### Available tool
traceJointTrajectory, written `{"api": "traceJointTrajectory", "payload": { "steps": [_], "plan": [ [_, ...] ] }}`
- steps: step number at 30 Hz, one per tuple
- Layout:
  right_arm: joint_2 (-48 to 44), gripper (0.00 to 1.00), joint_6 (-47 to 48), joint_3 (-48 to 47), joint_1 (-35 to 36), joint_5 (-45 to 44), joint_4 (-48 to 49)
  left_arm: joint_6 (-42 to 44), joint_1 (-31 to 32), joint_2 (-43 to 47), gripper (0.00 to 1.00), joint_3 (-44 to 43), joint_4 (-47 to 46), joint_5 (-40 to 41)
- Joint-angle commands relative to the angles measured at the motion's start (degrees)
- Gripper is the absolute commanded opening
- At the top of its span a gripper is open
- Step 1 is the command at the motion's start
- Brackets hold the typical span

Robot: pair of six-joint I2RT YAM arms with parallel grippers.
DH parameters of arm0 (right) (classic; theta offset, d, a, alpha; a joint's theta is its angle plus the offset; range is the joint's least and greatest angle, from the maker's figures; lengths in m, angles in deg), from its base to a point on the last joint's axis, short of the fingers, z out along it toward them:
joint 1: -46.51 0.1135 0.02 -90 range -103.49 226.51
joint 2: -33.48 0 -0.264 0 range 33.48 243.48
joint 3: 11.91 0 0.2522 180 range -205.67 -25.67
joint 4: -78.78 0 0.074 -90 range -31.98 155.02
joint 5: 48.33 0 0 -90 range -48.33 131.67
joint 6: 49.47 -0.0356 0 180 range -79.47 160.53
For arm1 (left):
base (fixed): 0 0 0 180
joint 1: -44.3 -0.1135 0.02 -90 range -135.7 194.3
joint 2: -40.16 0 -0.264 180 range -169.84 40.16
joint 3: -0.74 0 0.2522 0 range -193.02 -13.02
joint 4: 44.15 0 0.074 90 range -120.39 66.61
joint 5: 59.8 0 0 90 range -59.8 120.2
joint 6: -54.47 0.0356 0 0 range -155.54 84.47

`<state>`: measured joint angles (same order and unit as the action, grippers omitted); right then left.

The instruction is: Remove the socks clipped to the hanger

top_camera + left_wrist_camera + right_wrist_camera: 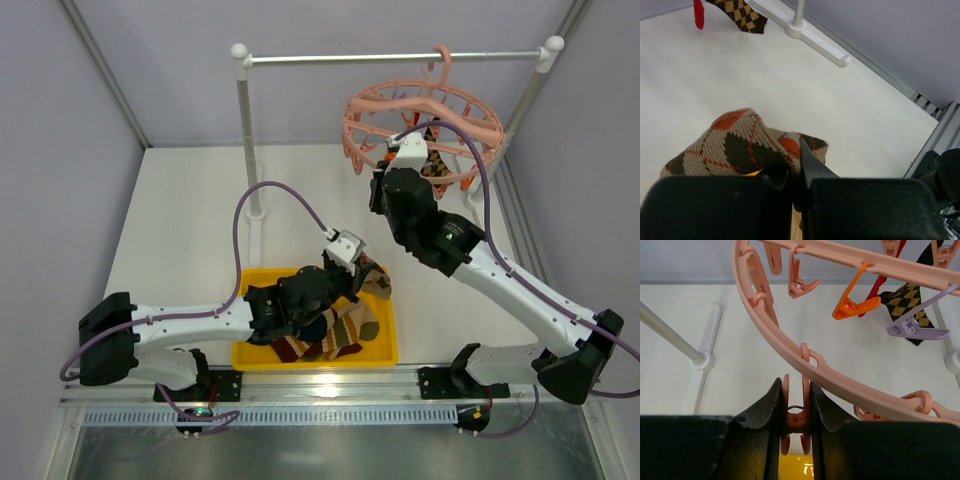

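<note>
The right claw [795,407] is up at the round salmon-pink plastic ring hanger [850,382], which hangs by its hook from the white-and-metal rail stand [330,59]. Its two black fingers are squeezed onto one small salmon-pink clip [795,422] dangling under the ring. Farther round the ring, a plain red sock [879,286] and a dark brown-and-yellow argyle sock [907,301] hang from it, near an orange clip [856,304] and a lavender clip [916,329].

Well above the white counter [190,220], the left claw [800,157] is over the far right part of a yellow plastic bin [385,352]. Its fingers look pressed together right at the edge of a tan argyle sock with orange and dark green diamonds [735,150]. That sock hangs from the claw above the bin's far right corner, and striped brown, tan and maroon socks [340,335] lie heaped inside.
</note>
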<state>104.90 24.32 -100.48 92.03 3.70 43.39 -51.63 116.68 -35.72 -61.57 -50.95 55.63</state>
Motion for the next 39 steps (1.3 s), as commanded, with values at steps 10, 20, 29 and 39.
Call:
{"api": "traceJointTrajectory", "payload": {
  "steps": [10,20,29,39],
  "plan": [
    [-9.5,0.07,0.1,2.4,0.1,12.9,4.3,-4.6,-6.2,3.7,0.0,3.0,3.4,3.2],
    [-12.1,0.87,0.7,5.4,0.1,13.7,3.9,-0.3,-6.1,22.7,0.0,6.5,17.8,-5.7],
    [-17.1,0.94,-0.2,10.1,0.1,15.7,4.9,-1.6,-6.1,33.9,0.0,2.9,35.0,-27.4],
    [-24.7,0.95,-0.1,13.7,0.1,14.6,2.4,-5.7,-4.3,28.1,0.0,4.1,42.9,-23.2]
  ]
}}
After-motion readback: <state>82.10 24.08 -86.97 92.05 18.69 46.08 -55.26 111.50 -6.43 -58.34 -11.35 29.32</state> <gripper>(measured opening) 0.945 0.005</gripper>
